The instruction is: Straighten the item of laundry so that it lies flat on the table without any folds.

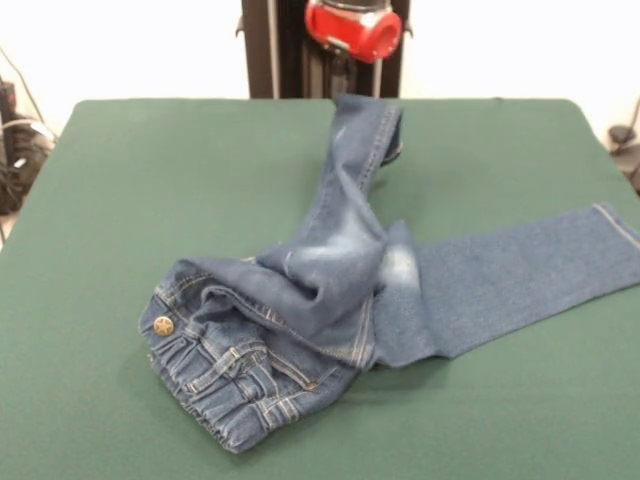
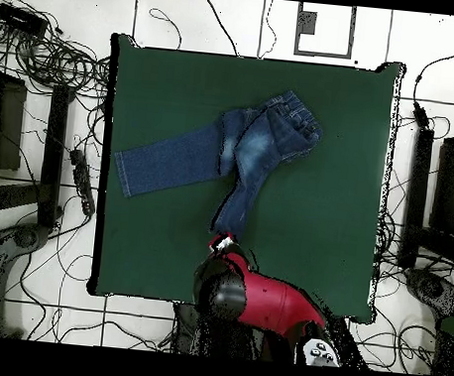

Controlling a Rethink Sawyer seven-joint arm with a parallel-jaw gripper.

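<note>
The item of laundry (image 1: 330,290) is a small pair of dark blue jeans, crumpled near the middle of the green table (image 1: 130,180). Its waistband with a brass button bunches at the front left. One leg lies flat out to the right. The other leg is folded over the body and runs toward the far edge. In the overhead view the jeans (image 2: 244,153) have that folded leg ending in my gripper (image 2: 224,243), which sits at the tip of the red arm (image 2: 260,299). The gripper holds the cloth up off the table. The front view shows only the red arm (image 1: 352,30) at the top.
Cables (image 2: 54,60) and dark equipment (image 2: 3,120) lie on the floor around the table's sides. A black post (image 1: 275,50) stands behind the far edge.
</note>
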